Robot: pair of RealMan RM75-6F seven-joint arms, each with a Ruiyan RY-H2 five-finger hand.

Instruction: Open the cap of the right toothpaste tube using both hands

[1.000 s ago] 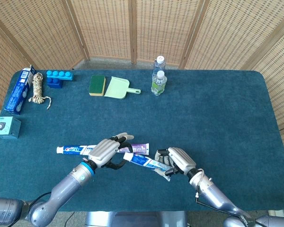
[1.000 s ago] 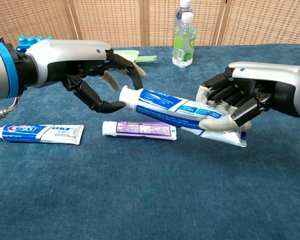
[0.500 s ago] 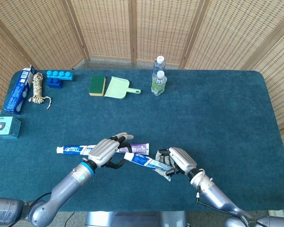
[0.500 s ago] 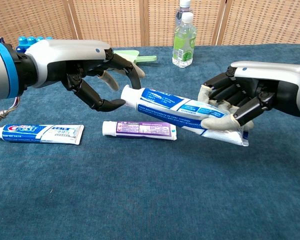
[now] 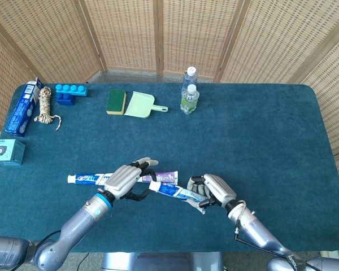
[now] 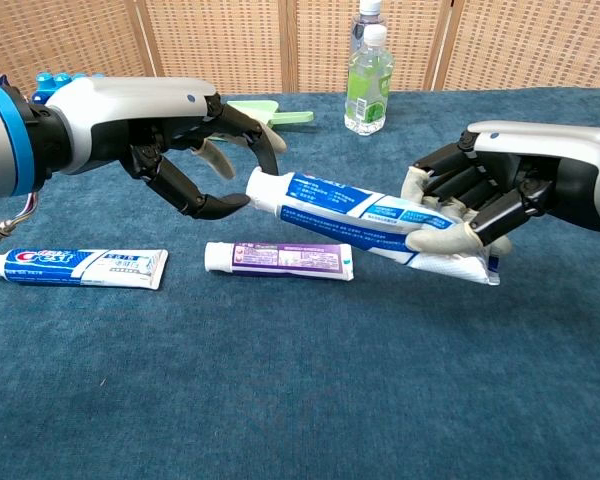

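While the right hand [image 6: 470, 205] grips the toothpaste tube [image 6: 365, 212], the open left hand [image 6: 195, 150] touches its cap [image 6: 255, 187].

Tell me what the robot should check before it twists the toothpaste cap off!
1. Right hand holds the lifted toothpaste tube firmly: ok.
2. Tube is up off the table: ok.
3. White cap points toward the left hand: ok.
4. Left hand's fingers closed around the cap: not ok, they are beside it.
5. Cap already loosened: cannot tell.
6. Purple tube and Crest tube lie below, out of the way: ok.
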